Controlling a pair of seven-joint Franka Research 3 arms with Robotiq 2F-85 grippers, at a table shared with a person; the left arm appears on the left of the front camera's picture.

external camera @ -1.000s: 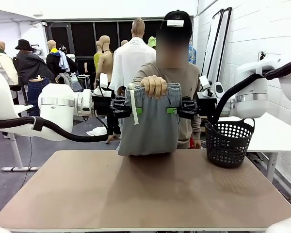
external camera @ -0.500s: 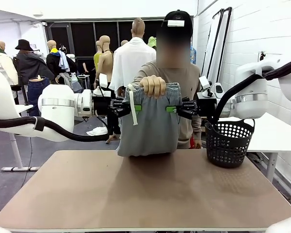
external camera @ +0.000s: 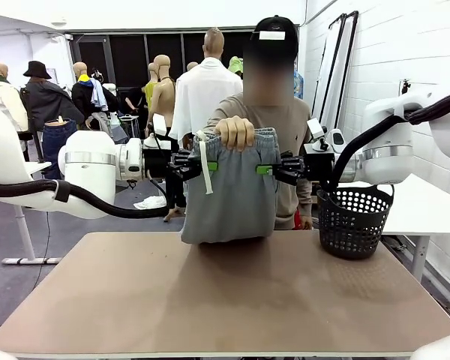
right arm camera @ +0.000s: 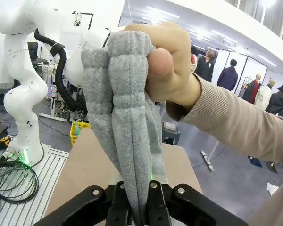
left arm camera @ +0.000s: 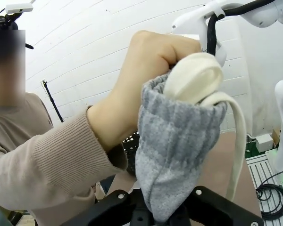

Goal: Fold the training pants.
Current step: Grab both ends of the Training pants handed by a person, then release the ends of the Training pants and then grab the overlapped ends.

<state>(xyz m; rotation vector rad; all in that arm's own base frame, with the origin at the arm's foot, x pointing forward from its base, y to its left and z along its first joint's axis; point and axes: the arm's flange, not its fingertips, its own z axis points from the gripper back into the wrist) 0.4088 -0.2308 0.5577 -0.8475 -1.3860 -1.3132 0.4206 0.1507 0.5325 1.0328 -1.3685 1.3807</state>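
Left gripper point(external camera: 208, 166) is clamped on the left edge of the training pants point(external camera: 229, 199), just under the waistband. Right gripper point(external camera: 264, 169) is clamped on the right edge at the same height. Pants hang over the far edge of the counter point(external camera: 225, 300), long axis vertical, waistband up, bunched lower end down at counter level; can't tell if it touches. Person's hand point(external camera: 236, 133) fists the gathered waistband at top middle. Fabric is soft light-grey knit, ribbed at the waistband. Flat white drawstring point(external camera: 205, 169) dangles down the left side. Black perforated basket point(external camera: 352, 220) sits at the far right, just beside the right arm. Flat tan counter top spreads wide in front of the pants.
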